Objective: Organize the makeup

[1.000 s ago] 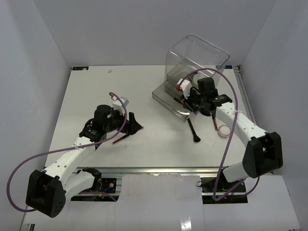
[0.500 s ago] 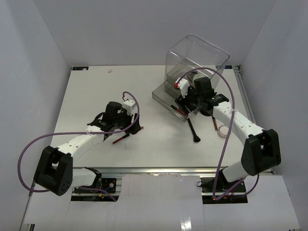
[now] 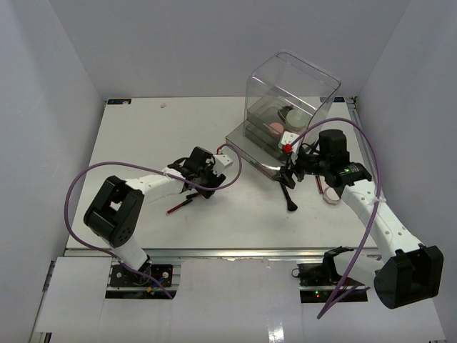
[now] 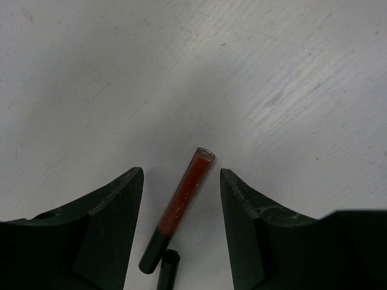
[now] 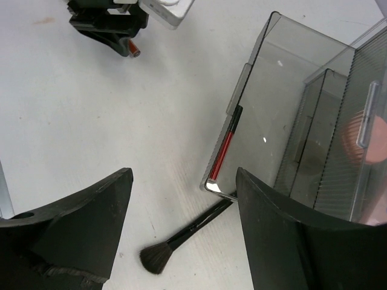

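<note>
A moment earlier the right pincer (image 5: 182, 172) had been pinched shut down at the open drawer (image 5: 275, 115) of the clear box (image 3: 293, 86); now it had let go and drawn back, its jaws wide and holding nothing. A red pencil (image 5: 225, 148) lay along the drawer's near edge, so we judged that piece as put away. Deeper in the box a pink compact (image 3: 273, 127) showed through the wall. A brush (image 5: 184, 235) was lying on the counter (image 3: 143, 136) just in front of the drawer, its handle tip close under the corner, and we took it for the right arm's likely next pick. Over the same second the left arm had stretched out toward the middle of the counter and lowered its left pincer (image 4: 179, 175) over a red tube (image 4: 184, 193) with a dark cap. The jaws had been narrowing but stood open, one finger on each side of the tube with bare counter showing in both gaps, so nothing was gripped yet. A second dark stick end lay just beside the cap, and we thought a careless squeeze might catch both. By our reckoning the sorting was partway done, with several pieces loose outside the box.
</note>
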Robot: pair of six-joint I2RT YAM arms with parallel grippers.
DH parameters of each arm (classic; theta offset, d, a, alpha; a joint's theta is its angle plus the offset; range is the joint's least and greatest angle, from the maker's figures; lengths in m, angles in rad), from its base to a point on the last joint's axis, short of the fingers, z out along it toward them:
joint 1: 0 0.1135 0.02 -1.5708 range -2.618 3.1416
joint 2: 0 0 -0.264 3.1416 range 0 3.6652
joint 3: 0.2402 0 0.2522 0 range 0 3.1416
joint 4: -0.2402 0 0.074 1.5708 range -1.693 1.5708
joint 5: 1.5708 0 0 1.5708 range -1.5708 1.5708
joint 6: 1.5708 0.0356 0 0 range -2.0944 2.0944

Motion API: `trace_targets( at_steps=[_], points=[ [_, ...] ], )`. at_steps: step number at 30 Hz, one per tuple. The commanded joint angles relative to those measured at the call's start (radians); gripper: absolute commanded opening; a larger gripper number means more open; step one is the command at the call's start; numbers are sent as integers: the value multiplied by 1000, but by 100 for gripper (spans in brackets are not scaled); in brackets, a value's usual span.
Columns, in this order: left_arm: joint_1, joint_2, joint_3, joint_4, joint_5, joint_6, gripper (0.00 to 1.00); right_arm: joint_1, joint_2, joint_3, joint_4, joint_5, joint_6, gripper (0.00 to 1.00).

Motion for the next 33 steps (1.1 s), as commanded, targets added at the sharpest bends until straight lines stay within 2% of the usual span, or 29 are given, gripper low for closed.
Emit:
trace_targets(
  at_steps=[1, 6, 9, 12, 23, 31, 33],
  points=[
    [1, 3, 39, -28, -72, 38, 64, -11, -28, -18, 1, -87, -16, 75],
    [1, 15, 33, -53, -89, 39, 60, -18, -32, -27, 0, -95, -13, 75],
    [1, 30, 36, -84, -84, 27, 53, -25, -37, -31, 1, -100, -10, 75],
    [1, 39, 28, -95, -83, 17, 40, -34, -38, -33, 3, -107, -8, 75],
    [1, 95, 98, -74, -143, 0, 24, -74, -50, -44, 3, -132, 4, 74],
    [1, 27, 170, -63, -123, -86, 6, -93, -65, -54, 0, -146, 4, 74],
    [2, -19, 171, -63, -84, -141, 4, -96, -64, -36, -89, -208, -76, 74]
  ],
)
